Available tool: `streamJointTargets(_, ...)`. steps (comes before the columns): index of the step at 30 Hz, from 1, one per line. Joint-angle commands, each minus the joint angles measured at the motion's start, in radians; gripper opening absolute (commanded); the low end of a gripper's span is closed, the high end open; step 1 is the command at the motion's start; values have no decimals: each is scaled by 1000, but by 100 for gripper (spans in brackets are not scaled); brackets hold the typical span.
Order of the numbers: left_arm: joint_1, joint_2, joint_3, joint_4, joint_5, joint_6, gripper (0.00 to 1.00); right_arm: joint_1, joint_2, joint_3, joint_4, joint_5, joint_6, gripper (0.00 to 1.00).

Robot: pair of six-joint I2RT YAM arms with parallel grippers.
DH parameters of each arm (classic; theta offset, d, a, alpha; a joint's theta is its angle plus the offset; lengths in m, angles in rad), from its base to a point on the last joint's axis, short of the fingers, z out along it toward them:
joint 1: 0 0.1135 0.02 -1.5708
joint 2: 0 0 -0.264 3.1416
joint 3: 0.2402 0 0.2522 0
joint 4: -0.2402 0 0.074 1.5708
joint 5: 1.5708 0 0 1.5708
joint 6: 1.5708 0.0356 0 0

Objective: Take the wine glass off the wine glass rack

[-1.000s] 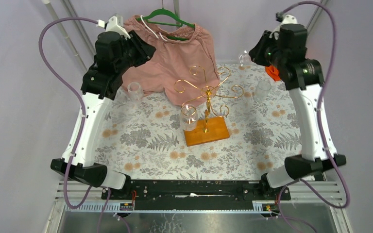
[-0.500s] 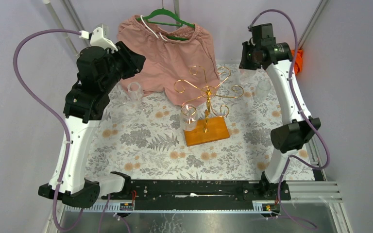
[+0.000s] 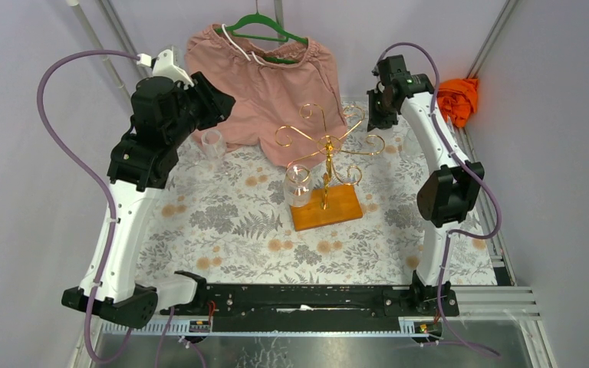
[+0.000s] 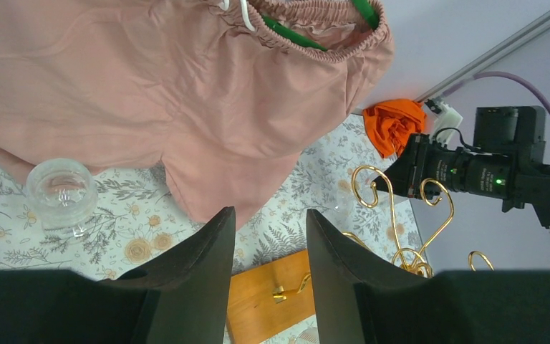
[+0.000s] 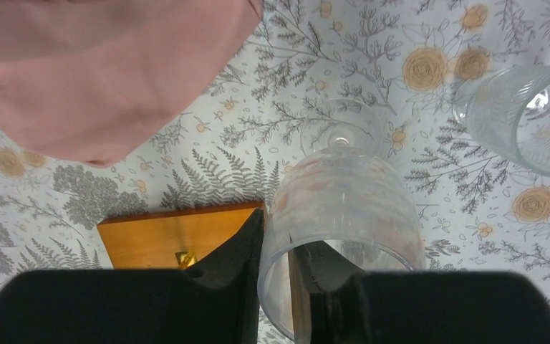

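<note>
From above, we cannot make out the right gripper (image 5: 281, 233): its wrist (image 3: 399, 83) hides it, at 2 o'clock from the rack (image 3: 328, 208). In its own view the wine glass (image 5: 344, 193) loses its rim behind the gripper body at 6 o'clock, and a tumbler (image 5: 537, 118) runs off at 3 o'clock. In the left wrist view the shorts (image 4: 150, 86) are cropped at 12 and 9 o'clock, and the rack's base sits partly behind the left gripper (image 4: 270, 211).

Floral table (image 3: 230, 230) open in front of wine glass rack (image 3: 327, 172). Pink shorts (image 3: 268, 84) hang close behind its scrolls. Right gripper (image 5: 283, 229) with wine glass (image 5: 344, 201) fills right rear; clear glass (image 3: 212, 143) left.
</note>
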Motion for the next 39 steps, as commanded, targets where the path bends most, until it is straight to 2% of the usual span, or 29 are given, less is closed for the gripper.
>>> streamJointTargets(1,-7,-1,-10,36,30,15,49,3,-13,-55,22,-9,-20,0)
streamJointTargets(8,-7,9,-4,36,35,15,50,1,8,-121,58,23,-20,0)
streamJointTargets(13,-7,17,-5,39,45,17,50,-8,25,-130,77,2,-16,0)
streamJointTargets(19,-7,17,-8,40,43,21,51,-19,-9,-222,154,-38,-5,0)
streamJointTargets(25,-7,17,-20,47,50,18,51,-23,1,-222,134,-33,-6,1)
streamJointTargets(28,-7,19,-23,47,51,16,51,-23,-10,-227,138,-36,-2,13)
streamJointTargets(31,-7,20,-24,47,53,16,51,-23,-18,-217,126,-37,-2,35)
streamJointTargets(33,-7,20,-26,48,54,15,52,-22,-26,-206,116,-35,-2,40)
streamJointTargets(39,-7,21,-30,47,58,14,52,-22,-61,-173,79,-28,3,45)
